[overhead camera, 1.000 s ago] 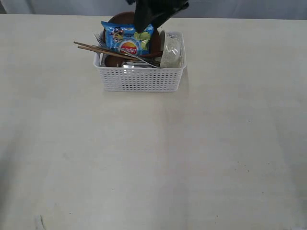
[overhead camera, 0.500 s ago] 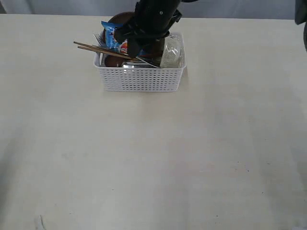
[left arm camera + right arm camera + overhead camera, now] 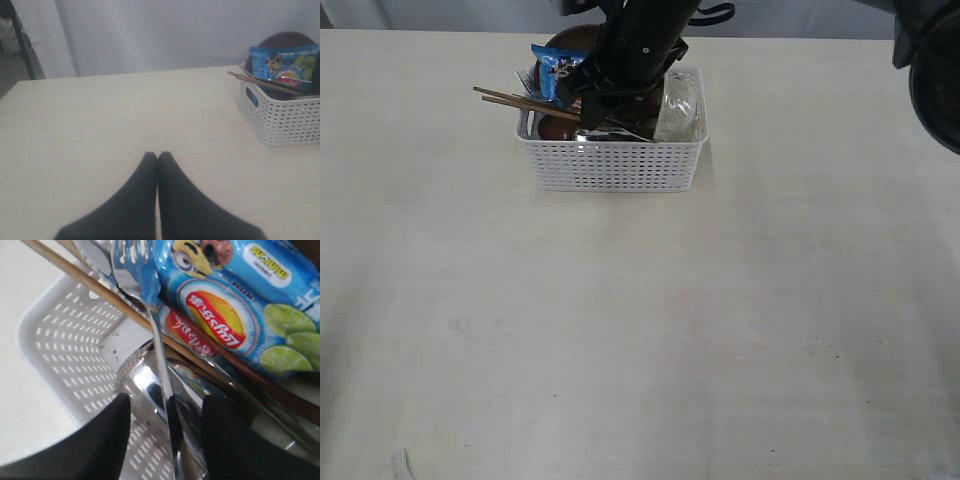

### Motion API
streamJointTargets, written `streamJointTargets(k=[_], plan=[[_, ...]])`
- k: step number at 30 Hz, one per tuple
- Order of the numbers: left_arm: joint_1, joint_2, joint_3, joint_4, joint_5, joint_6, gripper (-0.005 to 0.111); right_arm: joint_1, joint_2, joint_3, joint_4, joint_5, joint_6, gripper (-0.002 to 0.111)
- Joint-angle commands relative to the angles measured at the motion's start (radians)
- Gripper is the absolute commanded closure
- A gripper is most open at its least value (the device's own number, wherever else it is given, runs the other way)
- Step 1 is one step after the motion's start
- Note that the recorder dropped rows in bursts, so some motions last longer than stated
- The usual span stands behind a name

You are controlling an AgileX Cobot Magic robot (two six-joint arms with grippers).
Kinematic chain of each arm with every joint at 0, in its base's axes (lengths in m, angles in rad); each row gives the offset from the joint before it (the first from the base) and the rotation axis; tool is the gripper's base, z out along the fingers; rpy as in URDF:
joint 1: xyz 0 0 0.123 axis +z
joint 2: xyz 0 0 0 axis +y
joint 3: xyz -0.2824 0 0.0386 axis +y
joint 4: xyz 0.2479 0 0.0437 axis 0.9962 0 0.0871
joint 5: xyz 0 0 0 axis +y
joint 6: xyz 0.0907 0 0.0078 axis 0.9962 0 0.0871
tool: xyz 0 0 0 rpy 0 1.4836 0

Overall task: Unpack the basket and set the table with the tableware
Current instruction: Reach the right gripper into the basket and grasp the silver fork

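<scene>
Matt white perforated plastic basket (image 3: 610, 165); mirror-shiny steel fork (image 3: 159, 356); glossy blue chip bag (image 3: 225, 305); brown wooden chopsticks (image 3: 525, 103); smooth matt cream tabletop (image 3: 640, 330).

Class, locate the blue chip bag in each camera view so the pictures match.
Exterior view: blue chip bag at top centre, partly hidden by the right arm.
Left wrist view: bag above the basket rim, behind the chopsticks.
Right wrist view: bag close up, beside the fork.
Shared landmark: the white basket.

In the exterior view, the right arm (image 3: 638, 45) hides most of the chip bag (image 3: 556, 68) and plate (image 3: 574, 40) inside the basket (image 3: 610, 168).
</scene>
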Motion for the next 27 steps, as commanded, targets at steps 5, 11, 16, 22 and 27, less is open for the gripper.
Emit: streamJointTargets(k=[5,11,16,22,27], plan=[[-0.006,-0.003,0.003,-0.012,-0.007,0.0,0.107,0.001,0.007,-0.008,0.011,-0.041,-0.007,0.077],[-0.006,-0.003,0.003,-0.012,-0.007,0.0,0.107,0.001,0.007,-0.008,0.011,-0.047,-0.024,0.109],[-0.006,-0.003,0.003,-0.004,-0.007,0.0,0.107,0.001,0.004,-0.008,0.011,-0.047,-0.024,0.109],[-0.006,-0.003,0.003,-0.004,-0.007,0.0,0.107,0.001,-0.046,-0.008,0.011,-0.047,-0.024,0.109],[-0.006,-0.003,0.003,-0.004,-0.007,0.0,0.107,0.001,-0.108,-0.008,0.013,-0.045,-0.014,0.109]])
